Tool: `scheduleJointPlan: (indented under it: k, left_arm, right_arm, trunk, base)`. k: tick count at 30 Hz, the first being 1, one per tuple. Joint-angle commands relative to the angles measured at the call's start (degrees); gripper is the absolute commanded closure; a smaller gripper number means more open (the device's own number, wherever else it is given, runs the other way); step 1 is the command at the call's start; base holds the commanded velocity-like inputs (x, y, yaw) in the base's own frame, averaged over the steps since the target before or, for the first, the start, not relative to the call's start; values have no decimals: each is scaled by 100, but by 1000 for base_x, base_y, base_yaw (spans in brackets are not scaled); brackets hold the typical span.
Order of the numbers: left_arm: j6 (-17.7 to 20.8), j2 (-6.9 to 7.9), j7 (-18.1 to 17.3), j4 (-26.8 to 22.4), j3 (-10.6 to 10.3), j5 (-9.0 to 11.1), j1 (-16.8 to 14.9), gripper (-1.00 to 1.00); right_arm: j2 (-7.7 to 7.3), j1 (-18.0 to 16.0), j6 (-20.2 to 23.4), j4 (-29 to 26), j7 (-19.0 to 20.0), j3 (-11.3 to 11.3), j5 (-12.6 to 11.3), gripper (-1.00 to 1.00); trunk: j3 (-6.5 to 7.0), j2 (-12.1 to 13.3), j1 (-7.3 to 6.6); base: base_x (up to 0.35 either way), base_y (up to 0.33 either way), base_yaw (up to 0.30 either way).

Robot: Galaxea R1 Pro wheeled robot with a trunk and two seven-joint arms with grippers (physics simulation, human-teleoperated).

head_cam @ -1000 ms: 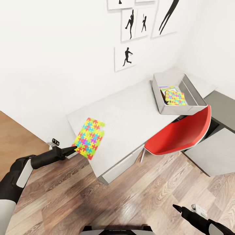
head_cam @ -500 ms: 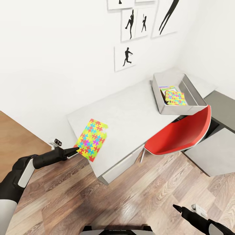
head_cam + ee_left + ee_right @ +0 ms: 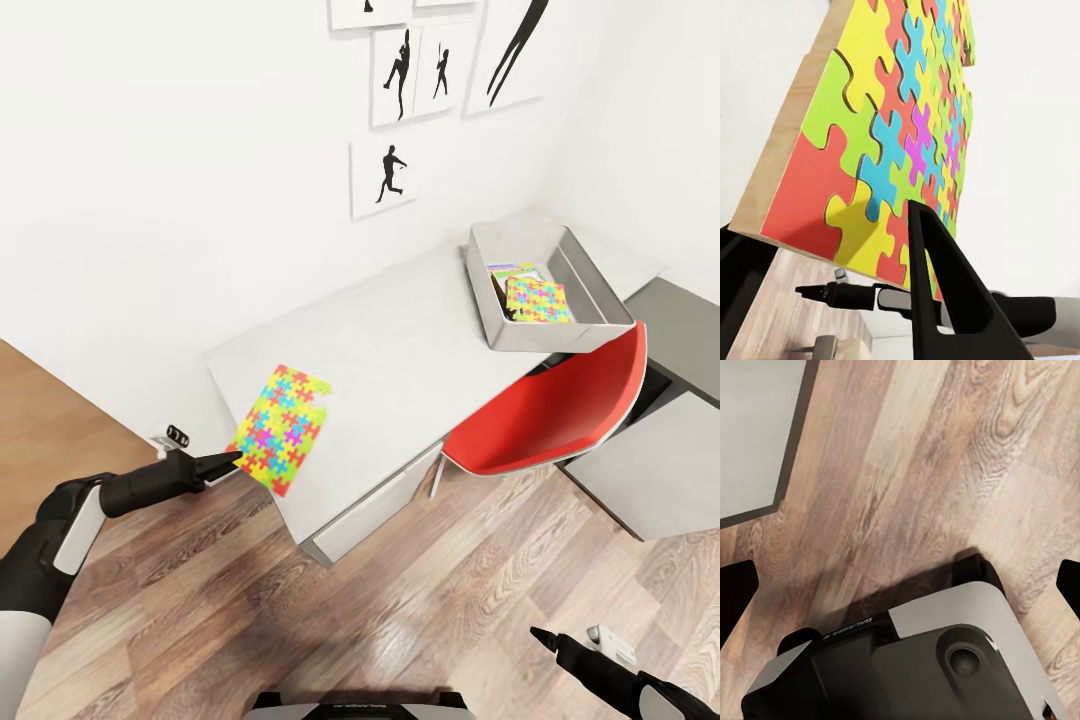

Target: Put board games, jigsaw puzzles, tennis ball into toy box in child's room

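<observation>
— What do we have in front of us, starting with the big things?

— We see the white wall (image 3: 200, 150) with black silhouette athlete pictures (image 3: 388, 175), and the wood plank floor (image 3: 400, 620) below it. The long pale table (image 3: 400, 340) runs along that wall, a white drawer cabinet (image 3: 365, 515) under its near end. A red chair (image 3: 550, 410) is tucked against the table's front edge, under the far end, and a lower dark grey desk (image 3: 680, 330) stands beyond that end.

— And the toy box?

— We find the toy box (image 3: 545, 285), light grey with sloping walls, at the far end of the table, by the front edge above the chair. Inside it lie one jigsaw puzzle (image 3: 538, 300) and, partly under it, a green-yellow board game (image 3: 510, 272).

— The other puzzle?

— The second jigsaw puzzle (image 3: 278, 428) is held in the air by our left gripper, over the table's near corner, its lower edge overhanging the table's end edge. In the left wrist view its plain wooden side shows under the coloured pieces.

— What are our grippers doing?

— Our left gripper (image 3: 228, 462) is at that overhanging edge. One finger (image 3: 945, 285) lies over the puzzle's top face, the other finger shows dark below its underside; the jaws hold it. Our right gripper (image 3: 545, 637) hangs low over the floor, well apart from the table. In its wrist view the fingertips (image 3: 736, 589) stand wide apart with nothing between them, above our grey base (image 3: 930, 667).
</observation>
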Motion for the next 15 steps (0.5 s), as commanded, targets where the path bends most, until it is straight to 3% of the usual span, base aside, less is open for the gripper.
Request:
scheduleJointPlan:
  k: [1, 6, 8, 15]
  left_arm:
    - [42, 6, -3, -1, -1, 12, -3, 100]
    - [49, 100, -7, -5, -1, 15, -3, 100]
    - [95, 207, -89, -80, -1, 19, -3, 100]
    - [147, 226, -243, -381, 29, 40, -107, 100]
  right_arm:
    - [-3, -3, 38, -2, 15, 25, -59, -100]
    - [-3, -3, 33, -2, 15, 25, -58, -100]
    - [-3, -3, 31, -2, 15, 25, -63, -100]
    - [-3, -3, 32, -2, 15, 25, -65, -100]
  trunk:
    - [-8, -9, 3]
    - [-8, -9, 3]
    - [-8, -9, 3]
    - [-8, -9, 3]
  base:
    - [0, 0, 0]
    - [0, 0, 0]
    - [0, 0, 0]
    - [0, 0, 0]
